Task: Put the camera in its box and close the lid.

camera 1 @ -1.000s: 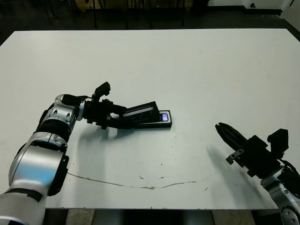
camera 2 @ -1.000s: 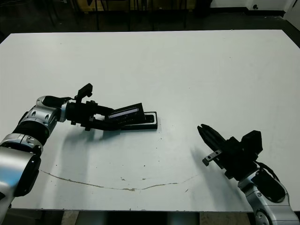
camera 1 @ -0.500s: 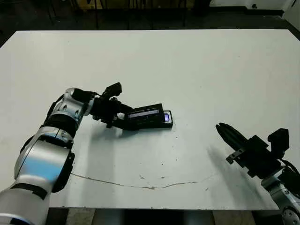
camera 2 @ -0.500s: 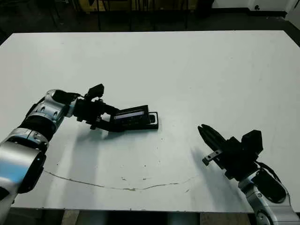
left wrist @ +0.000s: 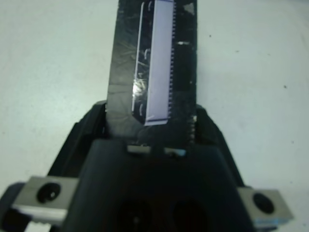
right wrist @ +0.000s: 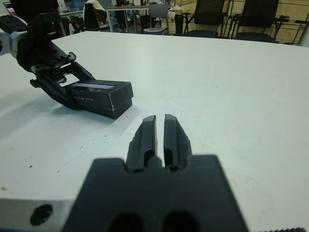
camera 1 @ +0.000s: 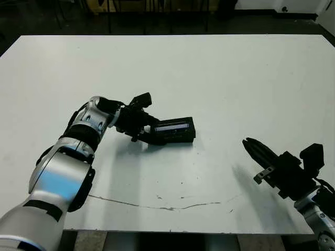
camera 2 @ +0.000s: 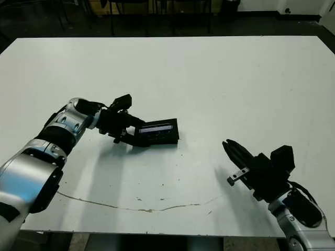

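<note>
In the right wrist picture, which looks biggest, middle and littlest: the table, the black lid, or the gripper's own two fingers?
1. The table, by far the biggest.
2. The right gripper fingers.
3. The lid, gripped by the left gripper.
Fingers and lid look close in size; the fingers sit nearer the camera, so that ranking is unsure.

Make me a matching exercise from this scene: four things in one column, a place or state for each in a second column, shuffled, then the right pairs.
Things:
1. lid
2. left pincer
3. right pincer
4. table

Places or states:
A. hangs apart over bare table, fingers together, holding nothing
B. white, with a thin dark crack line near the robot's edge
C. black with a silvery strip, lying over the box
D. grips the lid's end

Pairs: 1-C, 2-D, 3-A, 4-B
</note>
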Robot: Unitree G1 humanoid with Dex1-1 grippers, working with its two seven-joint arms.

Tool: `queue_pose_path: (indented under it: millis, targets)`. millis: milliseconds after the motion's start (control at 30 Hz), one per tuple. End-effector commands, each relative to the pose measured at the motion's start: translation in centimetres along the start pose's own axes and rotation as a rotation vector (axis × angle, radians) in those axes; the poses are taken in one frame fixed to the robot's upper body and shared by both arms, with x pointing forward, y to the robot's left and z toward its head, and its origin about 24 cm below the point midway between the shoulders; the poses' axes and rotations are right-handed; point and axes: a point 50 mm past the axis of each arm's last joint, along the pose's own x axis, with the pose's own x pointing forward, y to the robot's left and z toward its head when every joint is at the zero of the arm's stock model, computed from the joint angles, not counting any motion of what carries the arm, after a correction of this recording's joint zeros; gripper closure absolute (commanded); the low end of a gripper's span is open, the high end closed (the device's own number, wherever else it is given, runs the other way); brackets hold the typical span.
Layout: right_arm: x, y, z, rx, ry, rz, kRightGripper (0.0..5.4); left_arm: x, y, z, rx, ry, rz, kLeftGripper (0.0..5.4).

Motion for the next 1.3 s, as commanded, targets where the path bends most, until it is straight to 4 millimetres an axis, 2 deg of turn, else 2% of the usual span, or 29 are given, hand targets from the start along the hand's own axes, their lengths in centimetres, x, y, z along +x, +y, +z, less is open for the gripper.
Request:
queue_pose_path:
  millis: [33,233,500,633,800,933,1200,1300]
  targets:
    - [-0.4,-0.2,-0.4,-0.003,0.044,-0.011,5.4,2.1,-0.8,-1.5,-0.051,0.104,-0.022,2.65]
    - [-0.5,-0.3,-0.6,0.004,0.024,-0.005,5.4,2.8,-0.9,-1.1,-0.036,0.151,-0.045,2.65]
    - [-0.5,-0.1,-0.6,-0.017,0.026,-0.008,5.4,2.7,-0.9,-0.8,0.043,0.224,-0.073,2.65]
    - [-0.5,0.0,-0.5,0.01,0.017,0.006,5.4,2.0,-0.9,-1.1,0.056,0.249,-0.086,2.65]
    - [-0.5,0.1,-0.6,0.032,-0.022,0.023,5.4,0.9,-0.9,-2.5,0.018,0.229,-0.067,2.65]
    - [-0.5,0.2,-0.4,0.012,-0.008,0.018,5.4,-0.2,-0.8,-3.1,0.108,0.265,-0.037,2.65]
    - [-0.5,0.5,-0.2,0.03,-0.001,0.01,5.4,-3.2,-0.8,-4.8,0.115,0.255,0.035,1.22]
    - [-0.6,0.5,-0.1,0.015,-0.017,0.007,5.4,-5.1,-1.3,-6.3,0.081,0.212,0.085,0.69]
